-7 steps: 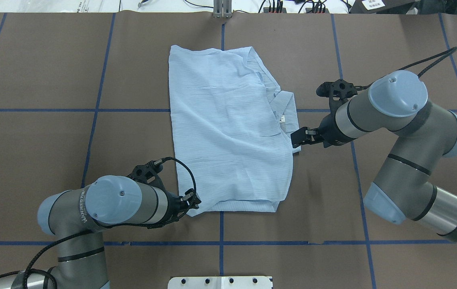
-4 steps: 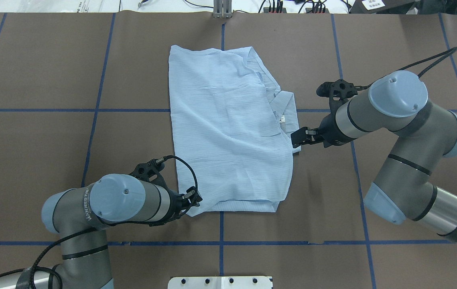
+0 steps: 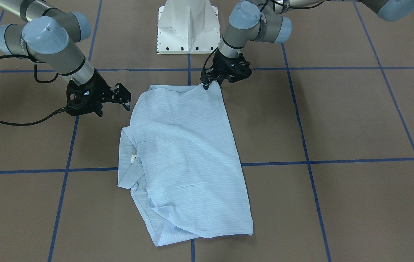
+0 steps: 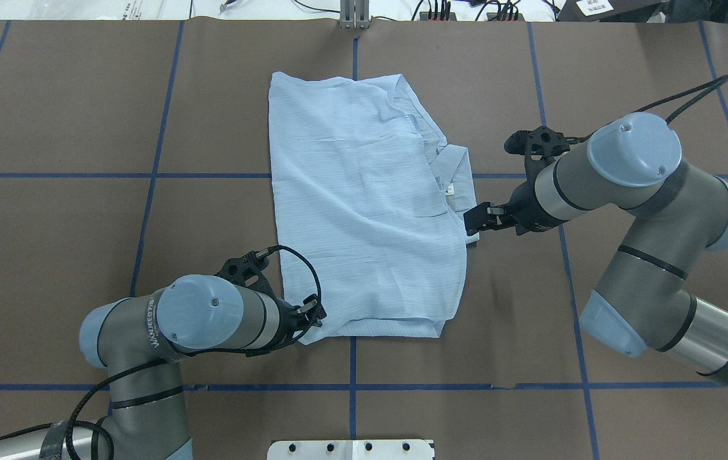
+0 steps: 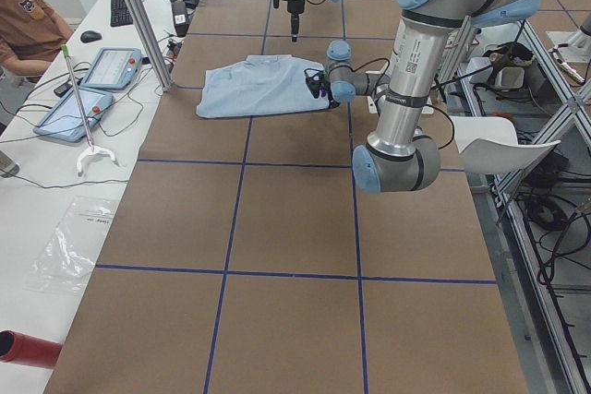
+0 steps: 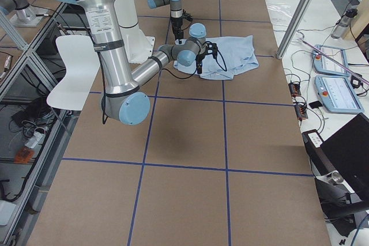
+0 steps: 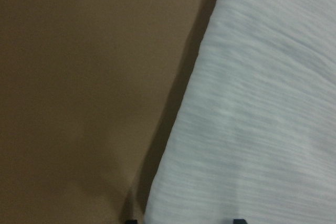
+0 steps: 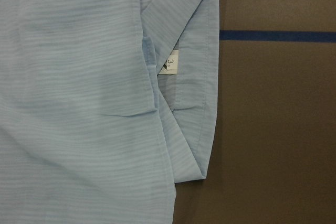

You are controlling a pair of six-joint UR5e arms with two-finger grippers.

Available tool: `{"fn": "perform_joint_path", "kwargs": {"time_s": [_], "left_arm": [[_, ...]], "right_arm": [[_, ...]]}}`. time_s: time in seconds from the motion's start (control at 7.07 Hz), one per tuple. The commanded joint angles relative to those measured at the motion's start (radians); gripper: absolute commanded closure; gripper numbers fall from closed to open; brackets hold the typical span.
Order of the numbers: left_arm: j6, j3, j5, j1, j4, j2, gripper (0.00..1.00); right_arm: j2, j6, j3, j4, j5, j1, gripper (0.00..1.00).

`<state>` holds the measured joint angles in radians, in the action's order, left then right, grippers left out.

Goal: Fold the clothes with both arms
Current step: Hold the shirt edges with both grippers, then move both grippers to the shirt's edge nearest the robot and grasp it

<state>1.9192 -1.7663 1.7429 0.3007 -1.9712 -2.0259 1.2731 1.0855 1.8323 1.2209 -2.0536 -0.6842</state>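
Seen from overhead, we find the shirt (image 4: 364,204) flat at mid-counter (image 4: 82,223). Our left claw (image 4: 316,317) is at its 7 o'clock corner, fingers spread astride the hem. Our right claw (image 4: 473,222), also spread, is at the 4 o'clock edge near the collar (image 4: 456,169).

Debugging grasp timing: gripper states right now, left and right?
Left gripper: open, at the near corner of the shirt, holding nothing.
Right gripper: open, empty, beside the collar.

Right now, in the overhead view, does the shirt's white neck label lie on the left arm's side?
No: the neck label sits by the collar at the shirt edge nearest the fingers of the right arm.
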Motion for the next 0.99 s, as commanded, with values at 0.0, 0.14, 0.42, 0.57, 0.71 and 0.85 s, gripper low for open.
{"fn": "perform_joint_path", "kwargs": {"time_s": [0.0,0.14,0.42,0.57,0.71,0.85], "left_arm": [[0.003,0.001,0.000,0.011,0.000,-0.001,0.72],[0.003,0.001,0.000,0.017,0.000,-0.001,0.96],[0.001,-0.021,0.006,0.031,0.002,-0.002,1.00],[0.000,-0.042,0.009,0.034,0.003,-0.002,1.00],[0.000,-0.051,0.010,0.032,0.015,-0.002,1.00],[0.000,-0.055,0.010,0.034,0.017,-0.002,1.00]], "right_arm": [[0.005,0.001,0.001,0.000,0.003,0.000,0.00],[0.005,0.001,0.001,0.000,0.003,0.000,0.00],[0.005,0.037,0.011,-0.001,0.004,0.011,0.00],[-0.003,0.171,0.031,-0.004,0.027,0.050,0.00],[-0.004,0.324,0.069,-0.001,0.114,0.133,0.00],[-0.008,0.443,0.076,0.006,0.210,0.217,0.00]]}}
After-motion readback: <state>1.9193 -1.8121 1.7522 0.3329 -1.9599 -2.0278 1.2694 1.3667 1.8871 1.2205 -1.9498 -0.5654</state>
